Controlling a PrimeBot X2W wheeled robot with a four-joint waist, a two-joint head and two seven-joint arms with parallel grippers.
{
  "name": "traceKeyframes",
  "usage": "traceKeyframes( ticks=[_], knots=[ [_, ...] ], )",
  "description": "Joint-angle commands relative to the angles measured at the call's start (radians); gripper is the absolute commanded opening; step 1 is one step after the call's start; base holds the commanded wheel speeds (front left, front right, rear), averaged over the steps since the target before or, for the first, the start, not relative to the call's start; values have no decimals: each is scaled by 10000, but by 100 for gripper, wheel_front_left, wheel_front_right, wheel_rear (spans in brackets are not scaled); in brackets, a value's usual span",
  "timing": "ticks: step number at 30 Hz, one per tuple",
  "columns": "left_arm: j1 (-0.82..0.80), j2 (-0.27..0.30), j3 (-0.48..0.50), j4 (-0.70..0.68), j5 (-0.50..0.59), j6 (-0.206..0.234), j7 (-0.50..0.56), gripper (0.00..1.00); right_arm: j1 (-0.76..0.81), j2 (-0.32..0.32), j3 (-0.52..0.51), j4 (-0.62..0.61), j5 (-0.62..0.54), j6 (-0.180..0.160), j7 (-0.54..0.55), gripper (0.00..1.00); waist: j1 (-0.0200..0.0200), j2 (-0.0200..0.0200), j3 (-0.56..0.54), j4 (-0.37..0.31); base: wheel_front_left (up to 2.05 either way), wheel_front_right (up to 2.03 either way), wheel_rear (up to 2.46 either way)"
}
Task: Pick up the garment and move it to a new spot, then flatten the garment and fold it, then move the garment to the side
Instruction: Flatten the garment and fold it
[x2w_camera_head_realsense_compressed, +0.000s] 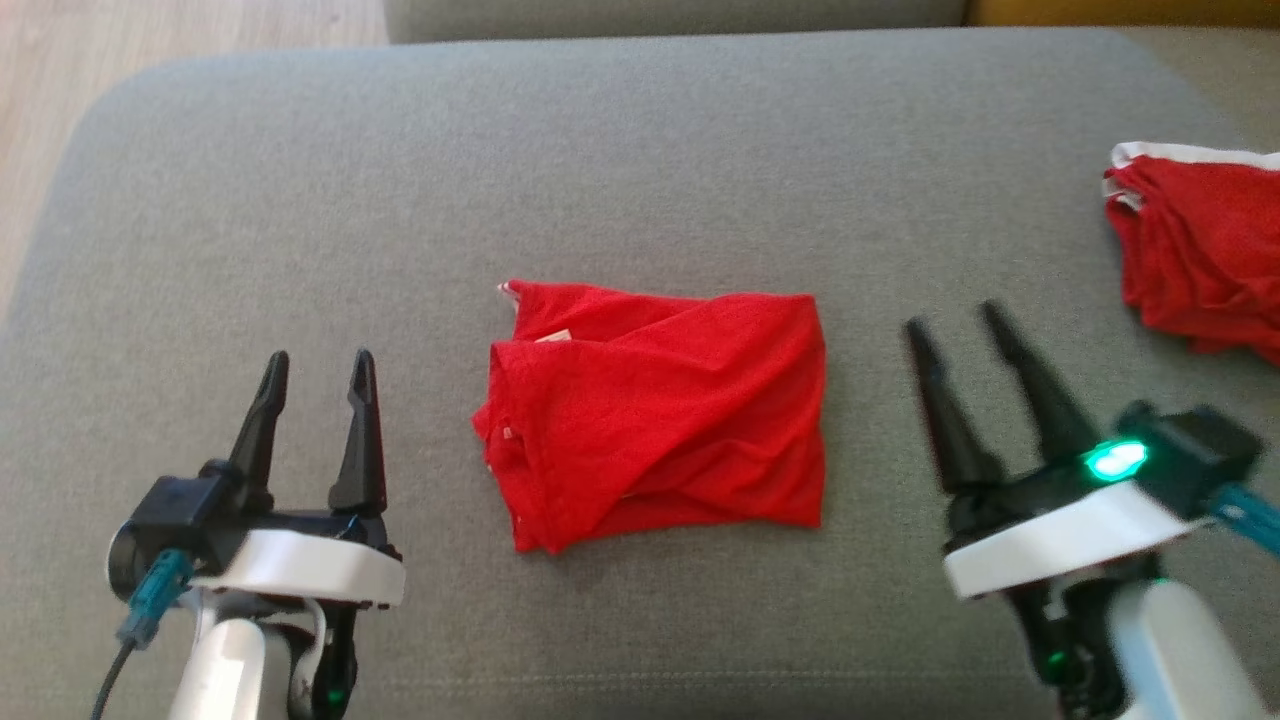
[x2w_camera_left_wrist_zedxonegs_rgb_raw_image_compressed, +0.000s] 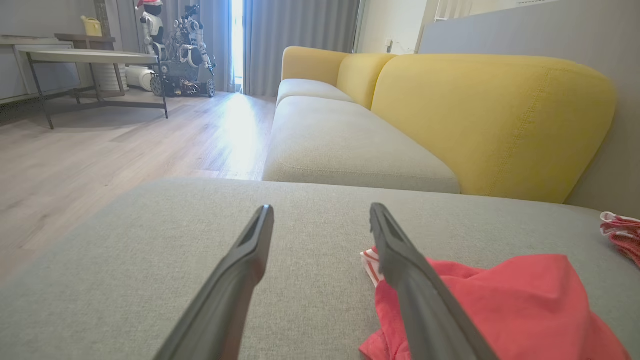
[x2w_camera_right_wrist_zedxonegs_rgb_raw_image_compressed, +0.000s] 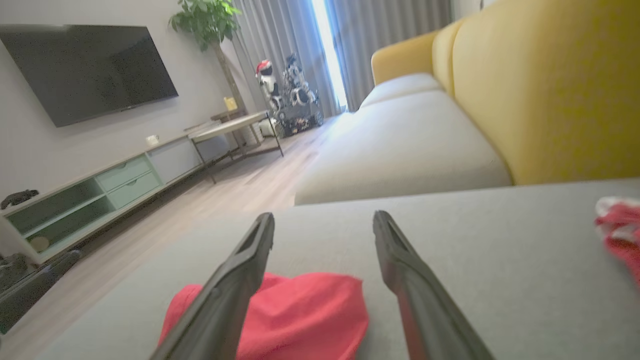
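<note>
The folded red cotton T-shirt (x2w_camera_head_realsense_compressed: 660, 410) lay mid-way on the grey fabric sofa cushion (x2w_camera_head_realsense_compressed: 640, 150), long axis left-right. It sat between my left gripper (x2w_camera_head_realsense_compressed: 320, 357) and right gripper (x2w_camera_head_realsense_compressed: 953, 318), both released and empty, about equally near.

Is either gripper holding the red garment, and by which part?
Nothing is held. The left gripper and right gripper stand open, either side of the folded red garment, apart from it.
</note>
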Motion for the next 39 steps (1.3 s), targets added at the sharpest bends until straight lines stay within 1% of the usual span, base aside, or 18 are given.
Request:
traceKeyframes(
  ticks=[1,6,9,12,22,39],
  knots=[
    [-169,215,438,-362,81,65,-45,100,-100,105,-95,-502,-255,-7,-167,100,0,0,-158,-119,0,0,0],
    [-51,374,427,-513,150,127,94,100,-124,232,-1153,-780,-1300,-7,-407,100,0,0,-378,-201,0,0,0],
    [150,431,375,-600,203,169,186,100,92,281,-1536,-756,-1749,-7,-427,100,0,0,-540,-228,0,0,0],
    [464,459,319,-682,253,234,274,100,408,344,-1737,-631,-1951,-7,-422,100,0,0,-741,-252,0,0,0],
    [1130,542,161,-839,297,353,527,100,1084,437,-1957,-349,-2270,-7,-273,100,0,0,-1193,-200,0,0,0],
    [1015,686,53,-848,283,493,545,100,1031,448,-1927,-352,-2441,-7,-99,100,0,0,-1190,-164,0,0,0]
  ],
)
